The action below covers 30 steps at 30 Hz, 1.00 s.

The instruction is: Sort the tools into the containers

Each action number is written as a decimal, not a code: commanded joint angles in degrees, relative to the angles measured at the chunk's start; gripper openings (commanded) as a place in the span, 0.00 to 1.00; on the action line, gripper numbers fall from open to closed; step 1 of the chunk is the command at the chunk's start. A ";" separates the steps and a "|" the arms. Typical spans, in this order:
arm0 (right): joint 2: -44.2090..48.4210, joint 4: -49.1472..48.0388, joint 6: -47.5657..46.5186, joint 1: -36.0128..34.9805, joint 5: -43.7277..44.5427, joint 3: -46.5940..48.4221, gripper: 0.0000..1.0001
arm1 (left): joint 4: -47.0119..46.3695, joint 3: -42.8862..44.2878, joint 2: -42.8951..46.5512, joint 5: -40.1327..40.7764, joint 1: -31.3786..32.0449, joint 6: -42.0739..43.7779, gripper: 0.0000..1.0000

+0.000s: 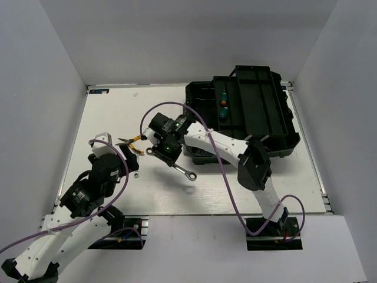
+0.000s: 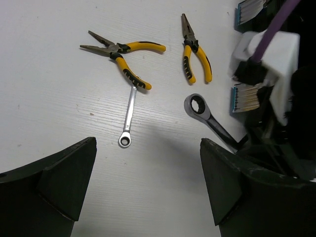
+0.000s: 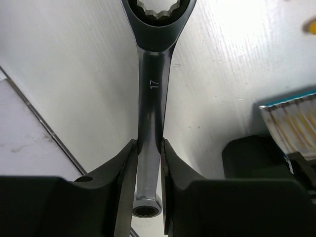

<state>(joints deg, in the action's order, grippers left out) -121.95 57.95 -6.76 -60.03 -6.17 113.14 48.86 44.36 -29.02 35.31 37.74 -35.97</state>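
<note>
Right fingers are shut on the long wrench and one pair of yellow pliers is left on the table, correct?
Not quite. The left wrist view shows two pairs of yellow pliers on the table, one touching the small wrench, one further right. The right fingers are shut on the long wrench.

In the right wrist view the long silver ratchet wrench loses the top of its ring head at the upper edge. A yellow sliver at the right edge is too cropped to identify. From above, the right arm hides most of one pair of yellow-handled pliers. The right arm covers the near-left corner of the large black plastic toolbox.
</note>
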 commanded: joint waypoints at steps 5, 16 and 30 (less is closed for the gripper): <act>10.41 0.76 -0.88 1.76 2.57 7.62 0.00 | -0.96 -0.33 -1.13 -0.51 0.23 0.81 0.95; 20.43 -3.19 -4.04 9.13 12.76 7.18 0.00 | -1.49 -0.33 -13.07 -2.18 0.23 2.47 0.94; 30.63 -10.23 -7.21 22.67 21.80 7.36 0.00 | -4.73 -0.33 -21.17 -7.10 -0.38 3.62 0.94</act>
<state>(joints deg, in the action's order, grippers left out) -93.76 54.76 -12.16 -39.46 10.96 118.04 45.71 44.21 -50.00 29.17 37.60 -32.97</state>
